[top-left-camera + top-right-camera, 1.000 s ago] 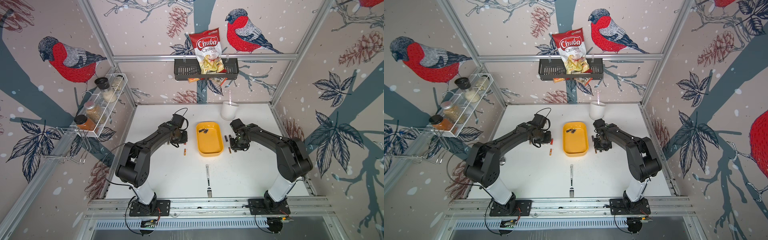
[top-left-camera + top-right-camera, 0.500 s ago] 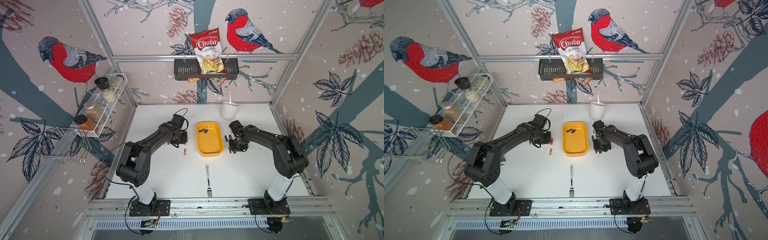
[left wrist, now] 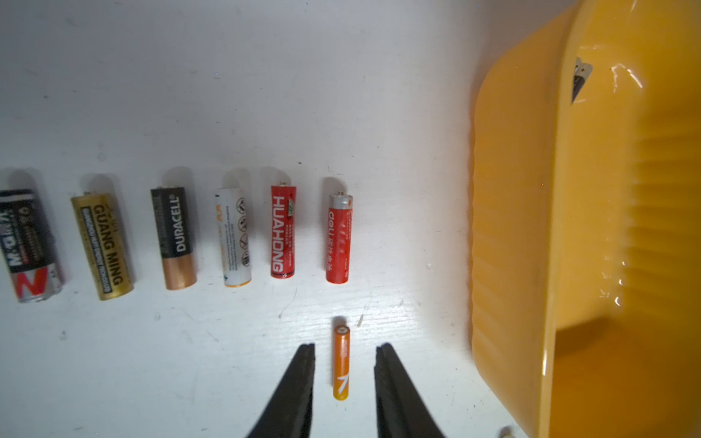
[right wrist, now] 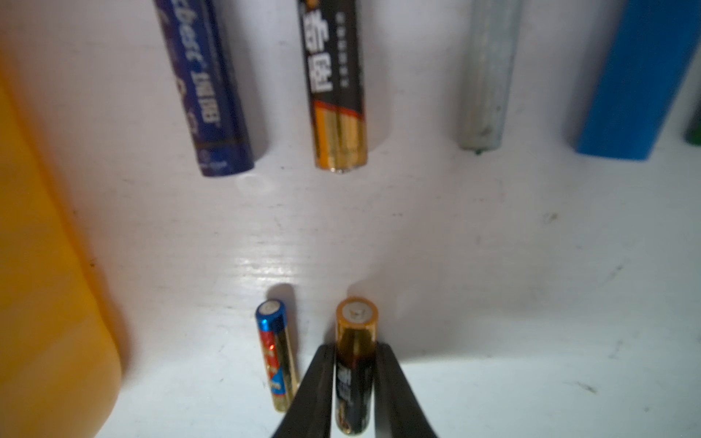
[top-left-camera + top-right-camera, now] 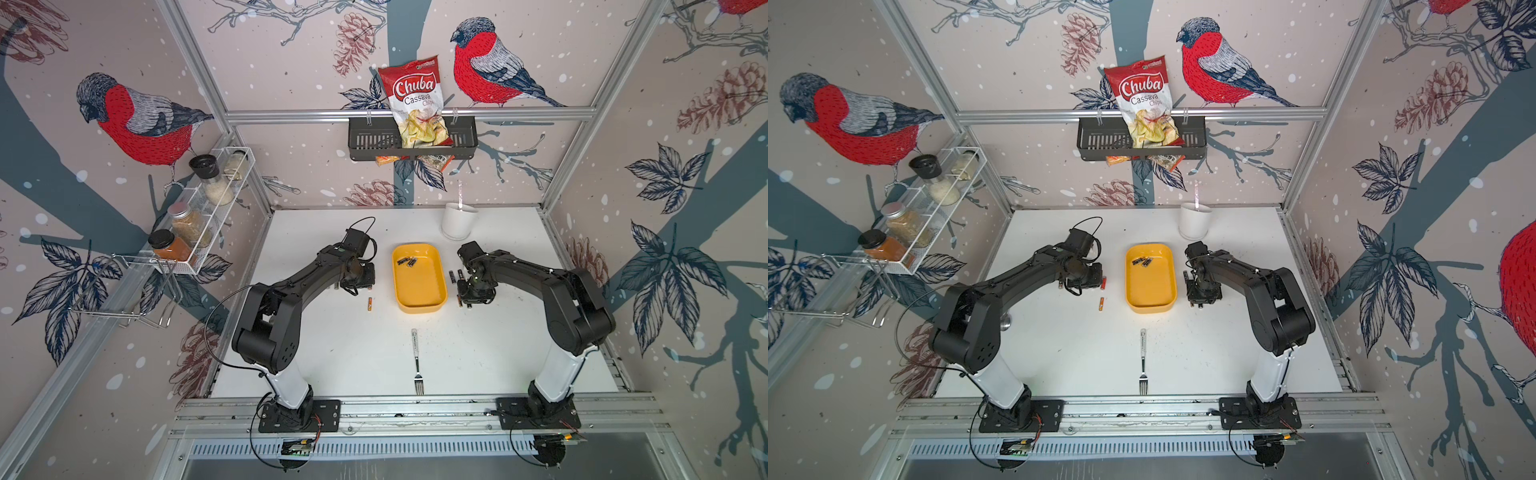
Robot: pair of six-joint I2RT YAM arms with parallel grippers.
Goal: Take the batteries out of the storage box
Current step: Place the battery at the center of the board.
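The yellow storage box (image 5: 420,308) sits on the white desk (image 5: 332,353) with a few dark batteries (image 5: 406,262) lying at its far end, while other cells lie in rows on the desk to the box's left (image 3: 282,231) and right (image 4: 337,83). To the left of the box, the left gripper (image 3: 346,346) hangs with its fingers spread on either side of a slim orange battery (image 3: 341,364) that lies flat, touched by neither finger. To the right of the box, the right gripper (image 4: 356,347) pinches a black-and-copper battery (image 4: 356,322) just beside a blue-and-gold one (image 4: 276,360).
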